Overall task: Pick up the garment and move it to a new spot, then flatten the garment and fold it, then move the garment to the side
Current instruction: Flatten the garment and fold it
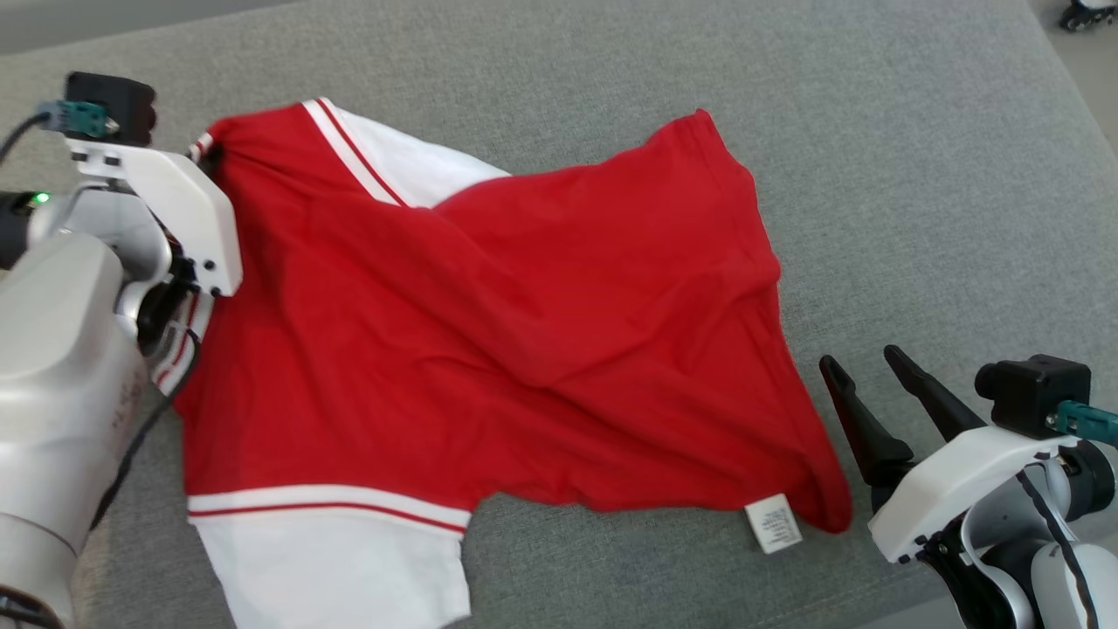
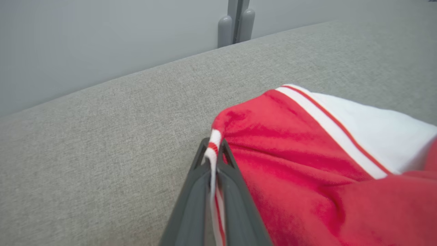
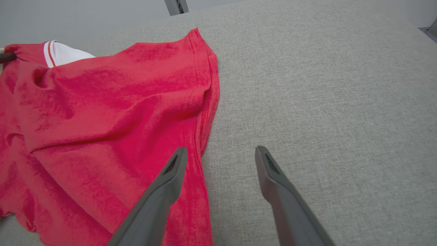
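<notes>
Left end effector (image 2: pixel 214 146) pinches the striped trim of the red-and-white T-shirt (image 1: pixel 489 332); right end effector (image 1: pixel 860 358) is spread beside its hem.

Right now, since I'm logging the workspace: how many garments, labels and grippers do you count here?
Garments: 1, the red shirt with white sleeves.
Labels: 1, the white label at its hem.
Grippers: 2, the left gripper shut on the shirt's striped edge, the right gripper open beside the hem.
Total: 4.
</notes>
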### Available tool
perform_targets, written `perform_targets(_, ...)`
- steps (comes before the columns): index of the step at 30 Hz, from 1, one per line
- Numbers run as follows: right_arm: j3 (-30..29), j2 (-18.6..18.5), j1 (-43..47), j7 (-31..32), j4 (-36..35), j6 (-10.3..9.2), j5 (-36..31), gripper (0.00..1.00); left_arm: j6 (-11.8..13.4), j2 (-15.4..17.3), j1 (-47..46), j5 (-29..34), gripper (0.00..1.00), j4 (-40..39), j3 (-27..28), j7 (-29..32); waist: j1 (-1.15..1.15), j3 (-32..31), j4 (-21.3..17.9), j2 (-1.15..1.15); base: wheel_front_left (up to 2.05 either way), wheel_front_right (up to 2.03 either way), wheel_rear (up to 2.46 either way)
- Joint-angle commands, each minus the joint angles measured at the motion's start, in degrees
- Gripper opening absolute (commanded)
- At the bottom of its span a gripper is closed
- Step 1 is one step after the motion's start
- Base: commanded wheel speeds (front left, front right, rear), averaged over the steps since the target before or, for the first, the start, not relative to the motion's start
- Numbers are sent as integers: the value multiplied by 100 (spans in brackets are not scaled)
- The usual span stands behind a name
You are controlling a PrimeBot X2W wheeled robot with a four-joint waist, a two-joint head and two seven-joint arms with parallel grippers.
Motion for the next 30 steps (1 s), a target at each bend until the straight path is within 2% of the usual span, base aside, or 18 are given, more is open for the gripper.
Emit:
perform_targets(1,-7,2,-87,-47,-11,-1,-6,100,75,56,-228,55,0,135,64,-196,0,98,-67,0,0,0,0)
perform_targets(5,-46,27,-83,-79,12,-1,-41,100,122,150,-429,88,0,435,121,-543,0,152,-137,0,0,0,0)
perform_targets(8,-46,35,-99,-92,40,-1,-50,100,48,179,-542,60,0,656,152,-716,0,153,-184,0,0,0,0)
perform_targets(9,-48,42,-104,-102,49,-1,-46,100,21,178,-561,58,5,733,146,-740,0,144,-195,0,0,0,0)
perform_targets(10,-48,42,-104,-102,49,-1,-46,100,21,178,-561,58,5,733,146,-740,0,144,-195,0,0,0,0)
perform_targets(11,-38,53,-109,-115,59,-1,-38,100,2,182,-569,47,98,816,147,-765,0,128,-202,0,0,0,0)
perform_targets(17,-57,75,-31,-183,167,-1,9,100,-164,104,-421,-7,100,1096,100,-899,0,-139,-122,0,0,0,0)
perform_targets(24,-110,-28,127,-281,316,-1,66,100,-311,148,-172,-89,100,1007,140,-1544,0,-689,136,0,0,0,0)
perform_targets(30,-178,-122,272,-887,268,-1,-2,100,-360,232,274,-278,100,651,281,-2075,0,-1213,414,0,0,0,0)
